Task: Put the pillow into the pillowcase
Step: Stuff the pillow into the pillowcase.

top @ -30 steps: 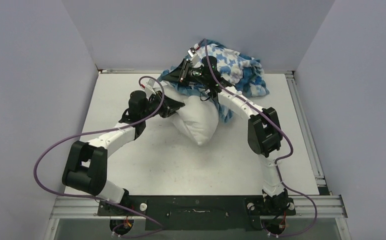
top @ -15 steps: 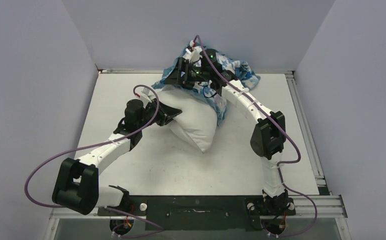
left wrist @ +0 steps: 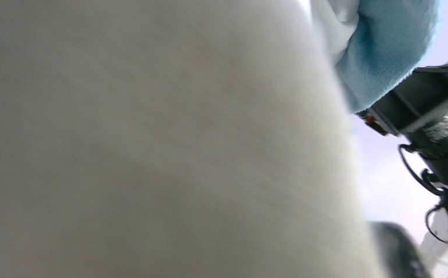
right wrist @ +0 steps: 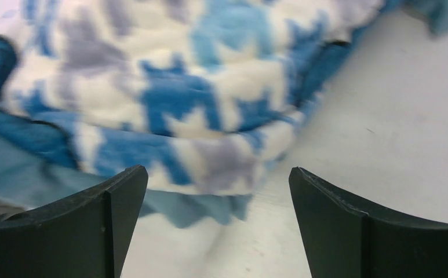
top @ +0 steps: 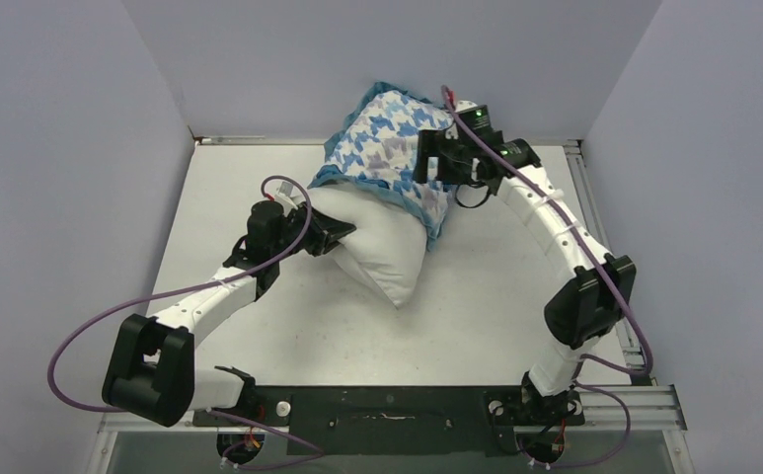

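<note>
The white pillow [top: 389,255] lies at the middle of the table, its near corner pointing towards the arms. The houndstooth pillowcase [top: 387,146] is draped over its far half, with the blue edge [top: 426,212] hanging down the right side. My left gripper [top: 341,233] is shut on the pillow's left edge. In the left wrist view the pillow [left wrist: 152,145] fills the frame and hides the fingers, with the pillowcase's blue edge [left wrist: 392,52] at the top right. My right gripper [top: 423,158] is open above the right part of the pillowcase [right wrist: 169,87]. Nothing is between its fingers [right wrist: 94,226].
Lavender walls close in the white table [top: 259,316] on the left, back and right. A metal rail [top: 594,227] runs along the right edge. Purple cables loop off both arms. The right arm's elbow [top: 586,301] hangs over the right side of the table.
My right gripper let go of the pillowcase, opened wide and swung right. The pillowcase now lies spread over the pillow's far half. The left gripper stayed on the pillow.
</note>
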Tool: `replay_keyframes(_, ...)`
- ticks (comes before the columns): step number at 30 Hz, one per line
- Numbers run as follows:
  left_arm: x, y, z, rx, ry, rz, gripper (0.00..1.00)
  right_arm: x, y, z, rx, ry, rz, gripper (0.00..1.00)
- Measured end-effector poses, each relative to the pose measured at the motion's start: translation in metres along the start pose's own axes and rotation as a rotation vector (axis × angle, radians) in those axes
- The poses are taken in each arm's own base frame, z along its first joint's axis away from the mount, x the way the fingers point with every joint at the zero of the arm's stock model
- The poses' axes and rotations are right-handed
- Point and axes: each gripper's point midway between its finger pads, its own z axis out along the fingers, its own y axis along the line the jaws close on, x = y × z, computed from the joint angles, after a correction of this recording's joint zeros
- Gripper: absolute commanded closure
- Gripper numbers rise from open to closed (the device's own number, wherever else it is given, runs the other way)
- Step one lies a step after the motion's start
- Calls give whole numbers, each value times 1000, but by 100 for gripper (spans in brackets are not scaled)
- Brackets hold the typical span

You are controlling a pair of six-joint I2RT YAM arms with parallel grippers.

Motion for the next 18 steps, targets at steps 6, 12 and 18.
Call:
replay_keyframes(6,1,2,0,-8,5,-3,100,32,-87,3,149,65,66,10)
replay_keyframes(12,0,3,0,-10,7,-5,100,60,-70,57,-3,157,82,42)
replay_keyframes(18,-1,6,-1,-23,6,-12,100,62,-41,72,-194,175,145,95)
